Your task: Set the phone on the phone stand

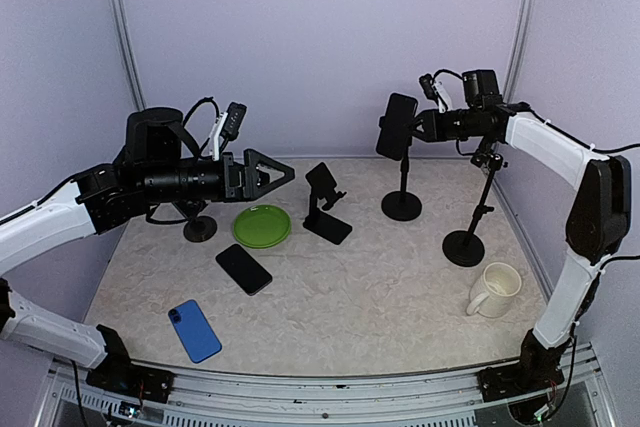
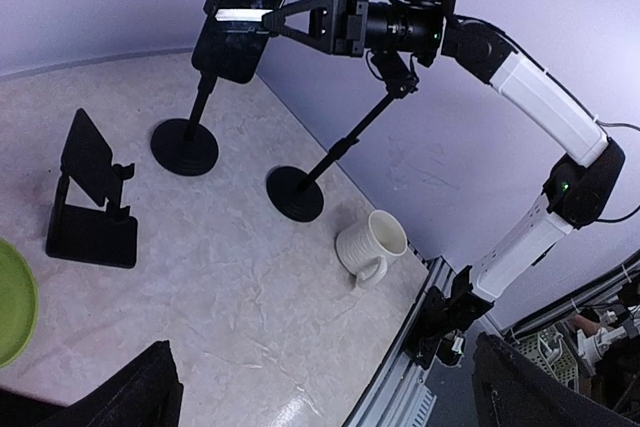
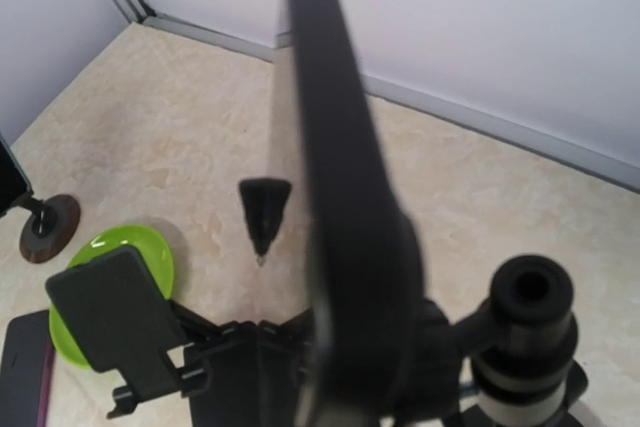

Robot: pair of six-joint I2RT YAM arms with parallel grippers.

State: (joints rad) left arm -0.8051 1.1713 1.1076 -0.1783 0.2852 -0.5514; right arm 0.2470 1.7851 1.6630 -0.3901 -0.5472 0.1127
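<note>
A black phone (image 1: 397,125) is held upright in the air at the back right, with my right gripper (image 1: 409,127) shut on it. It hangs at the top of a pole phone stand with a round base (image 1: 402,205). From the left wrist view the phone (image 2: 245,7) is over that stand's pole (image 2: 205,97); I cannot tell whether they touch. In the right wrist view the phone (image 3: 335,177) appears edge-on and blurred. My left gripper (image 1: 270,172) hovers open over the left half of the table, holding nothing; its fingers (image 2: 140,397) frame bare table.
A folding black stand (image 1: 327,202) sits mid-table beside a green plate (image 1: 262,225). A second pole stand (image 1: 465,247) and a white mug (image 1: 494,289) are on the right. A black phone (image 1: 243,268) and a blue phone (image 1: 194,330) lie flat near the front left.
</note>
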